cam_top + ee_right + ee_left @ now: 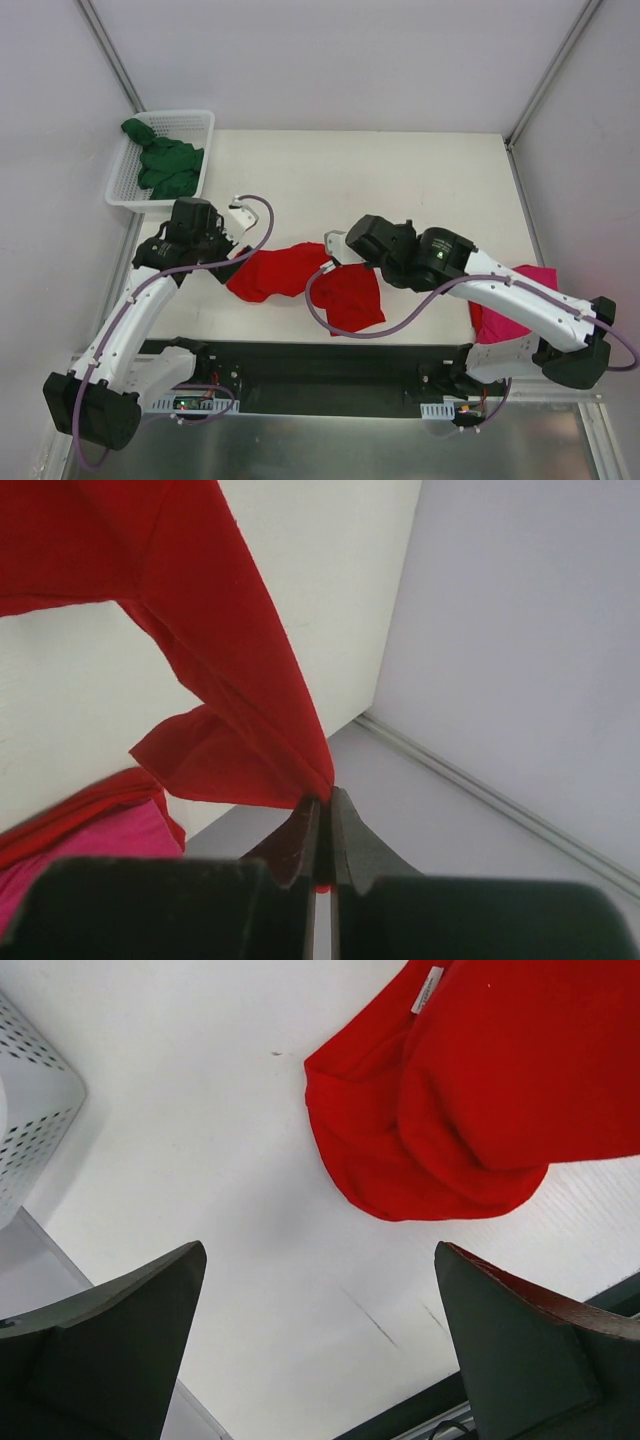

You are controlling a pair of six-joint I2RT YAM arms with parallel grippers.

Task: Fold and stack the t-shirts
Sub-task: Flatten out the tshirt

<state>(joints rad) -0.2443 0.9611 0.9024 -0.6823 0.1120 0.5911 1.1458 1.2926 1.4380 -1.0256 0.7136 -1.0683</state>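
Observation:
The red t-shirt [300, 280] lies crumpled at the table's middle front, with one edge drawn up. My right gripper [338, 260] is shut on that raised edge; in the right wrist view the cloth [220, 630] hangs from the pinched tips [322, 802]. My left gripper [232, 260] hovers just left of the shirt. It stands open and empty [320, 1260] over bare table, with the red cloth [470, 1090] ahead of it. A magenta-pink t-shirt [515, 300] lies at the right edge under the right arm. A dark green t-shirt [165, 165] sits in the basket.
The white mesh basket [125, 185] stands at the back left corner; its wall [30, 1110] shows at the left of the left wrist view. Grey enclosure walls surround the table [420, 180]. The pink cloth [70, 850] shows low in the right wrist view.

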